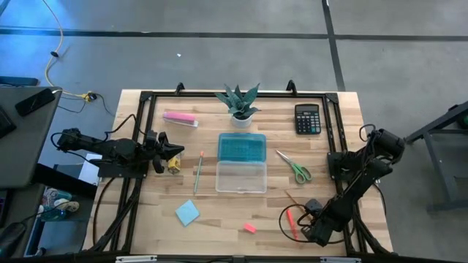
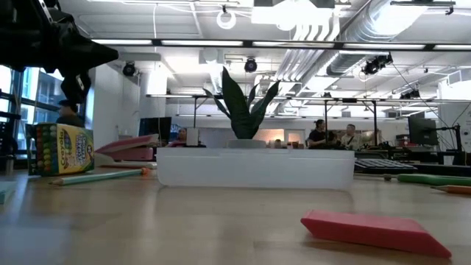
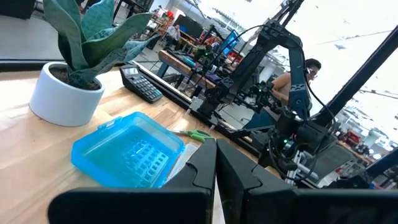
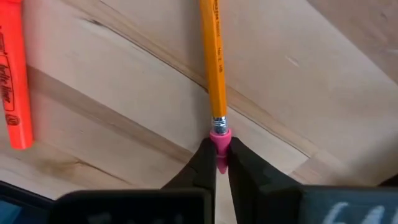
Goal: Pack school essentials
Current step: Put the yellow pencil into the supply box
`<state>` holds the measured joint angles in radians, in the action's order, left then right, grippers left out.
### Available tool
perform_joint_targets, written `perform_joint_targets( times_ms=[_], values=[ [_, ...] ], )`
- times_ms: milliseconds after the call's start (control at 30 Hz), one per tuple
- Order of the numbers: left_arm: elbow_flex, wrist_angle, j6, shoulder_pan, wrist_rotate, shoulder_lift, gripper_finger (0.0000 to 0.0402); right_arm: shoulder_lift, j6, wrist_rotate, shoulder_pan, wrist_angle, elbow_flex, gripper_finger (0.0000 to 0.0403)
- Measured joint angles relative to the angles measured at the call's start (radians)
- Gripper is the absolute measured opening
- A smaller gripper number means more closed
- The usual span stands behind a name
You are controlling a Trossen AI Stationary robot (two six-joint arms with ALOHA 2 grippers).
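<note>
Pencil (image 4: 215,59) eraser end pinched by R gripper (image 4: 220,163) nr front edge; L gripper (image 3: 216,163) pressed together.

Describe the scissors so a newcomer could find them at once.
Start at the open pencil case in the middle of the table. Just to its right, below the black calculator, lie the scissors. Silver blades and green loop handles set them apart from the straight pens and pencils nearby.
</note>
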<state>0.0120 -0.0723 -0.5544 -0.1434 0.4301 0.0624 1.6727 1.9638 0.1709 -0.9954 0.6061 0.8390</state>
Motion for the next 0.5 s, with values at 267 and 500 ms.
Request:
perform_joint_targets(
  times_ms=[267, 500],
  values=[
    [0.0, 0.0, -0.001, -0.001, -0.002, 0.0, 0.0001, -0.104, -0.03, -0.163, 0.014, -0.071, -0.004, 0.0005],
    [0.0, -0.003, -0.002, -0.001, -0.002, 0.0, 0.0001, -0.214, -0.162, -0.371, 0.133, -0.116, -0.003, 0.0004]
  ],
)
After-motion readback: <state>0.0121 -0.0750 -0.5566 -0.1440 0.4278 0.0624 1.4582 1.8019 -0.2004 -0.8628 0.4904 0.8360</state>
